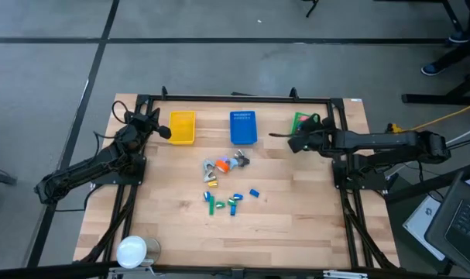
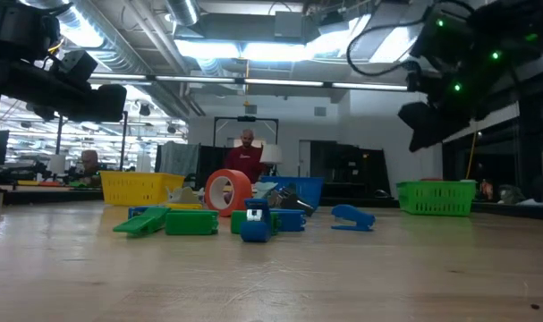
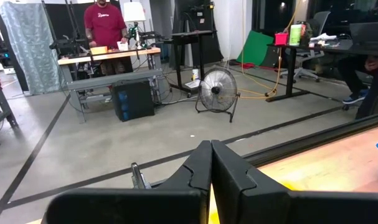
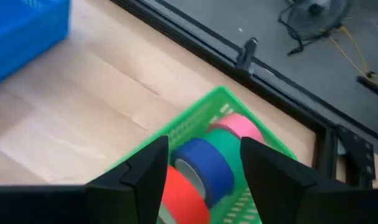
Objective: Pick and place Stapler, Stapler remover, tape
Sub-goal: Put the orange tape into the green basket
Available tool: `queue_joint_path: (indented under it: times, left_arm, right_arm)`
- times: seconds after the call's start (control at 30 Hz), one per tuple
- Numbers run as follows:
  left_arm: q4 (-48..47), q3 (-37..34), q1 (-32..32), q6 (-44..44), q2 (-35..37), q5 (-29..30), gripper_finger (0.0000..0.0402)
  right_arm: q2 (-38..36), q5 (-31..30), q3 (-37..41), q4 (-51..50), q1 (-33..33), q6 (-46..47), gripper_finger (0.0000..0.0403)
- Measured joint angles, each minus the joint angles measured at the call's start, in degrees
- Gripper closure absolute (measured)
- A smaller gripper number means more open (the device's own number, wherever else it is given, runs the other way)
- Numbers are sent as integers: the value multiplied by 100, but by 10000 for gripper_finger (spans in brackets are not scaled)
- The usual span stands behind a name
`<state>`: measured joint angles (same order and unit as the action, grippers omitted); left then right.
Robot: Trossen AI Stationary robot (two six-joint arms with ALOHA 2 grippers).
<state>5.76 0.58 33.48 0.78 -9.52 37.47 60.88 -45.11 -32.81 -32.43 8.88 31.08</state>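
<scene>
My right gripper [image 4: 204,149] hangs open above the green basket [image 4: 207,109] at the table's far right. In the basket lie tape rolls: red [image 4: 182,196], blue [image 4: 204,165], green [image 4: 229,143] and pink [image 4: 241,124]. The fingers stand apart above the blue roll and touch nothing. An orange tape roll [image 2: 228,190] stands on edge in the pile at mid-table, beside a green stapler [image 2: 173,221] and a blue stapler [image 2: 353,216]. I can pick out the stapler remover in the pile. My left gripper [image 3: 210,146] is shut and level near the yellow basket [image 1: 182,126].
A blue basket [image 1: 243,127] stands between the yellow and green ones along the far edge. Small green and blue pieces [image 1: 223,203] lie nearer the front. A white round thing [image 1: 132,250] sits at the near left corner. A person stands in the room beyond.
</scene>
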Motion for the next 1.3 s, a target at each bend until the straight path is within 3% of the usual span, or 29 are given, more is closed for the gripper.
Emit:
queue_joint_path:
  times: [0.17, 0.43, 0.6, 1.03, 1.3]
  left_arm:
    - [1, -1, 2, 0, 1, 0, 400]
    - [2, 0, 2, 0, 1, 0, 400]
    - [0, -2, 0, 2, 2, -2, 400]
    - [1, -1, 2, 1, 1, -2, 400]
    - [2, -2, 0, 2, 2, 0, 400]
  right_arm:
    - [-46, 987, -349, 9, 0, -374, 209]
    - [-109, 3889, -480, 738, 0, -2086, 215]
    - [-108, 5125, -480, 1541, -1, -2679, 218]
    - [-59, 5190, -480, 2738, -32, -2714, 224]
    - [44, 5070, -482, 2844, -42, -2567, 224]
